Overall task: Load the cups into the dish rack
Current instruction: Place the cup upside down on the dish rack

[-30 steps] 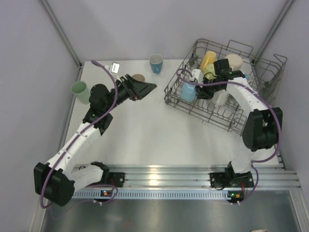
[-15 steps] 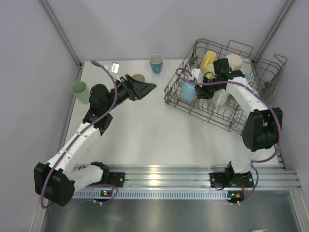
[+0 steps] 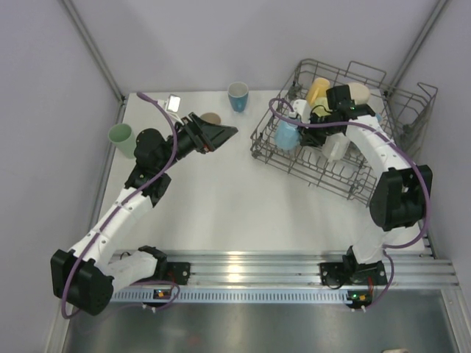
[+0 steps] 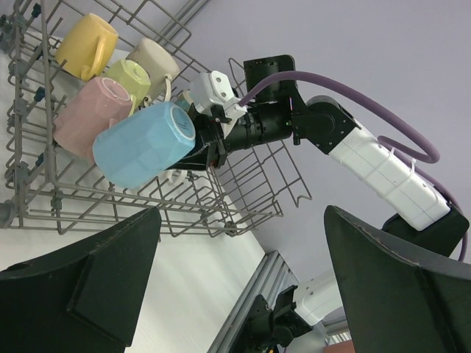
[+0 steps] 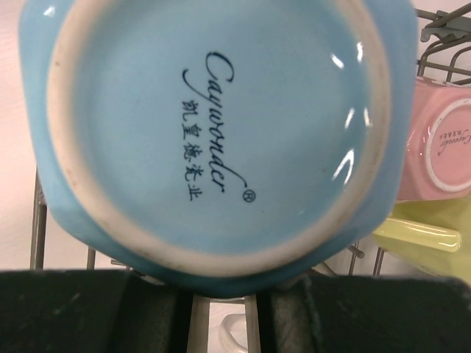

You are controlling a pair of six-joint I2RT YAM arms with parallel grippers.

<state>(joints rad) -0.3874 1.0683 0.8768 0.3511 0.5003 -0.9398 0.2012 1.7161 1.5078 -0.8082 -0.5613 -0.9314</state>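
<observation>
The light blue cup (image 3: 285, 135) hangs tilted over the left part of the grey wire dish rack (image 3: 344, 184), with my right gripper (image 3: 313, 126) shut on it. Its printed base (image 5: 213, 132) fills the right wrist view above the dark fingers (image 5: 81, 312). Yellow (image 4: 87, 44), cream (image 4: 152, 57), lime (image 4: 129, 78) and pink (image 4: 90, 112) cups lie in the rack behind it. My left gripper (image 3: 221, 134) stands open and empty above the table. On the table stand a mint green cup (image 3: 121, 139), a blue cup (image 3: 237, 95) and a beige cup (image 3: 211, 118) half hidden behind the left gripper.
A white cup (image 3: 335, 148) sits in the rack under the right arm. The rack's raised looped sides (image 3: 416, 110) stand at the far right. A metal rail (image 3: 294, 268) runs along the near table edge between the arm bases.
The right gripper has carried the light blue cup slightly back and up over the rack. The left arm has barely moved.
</observation>
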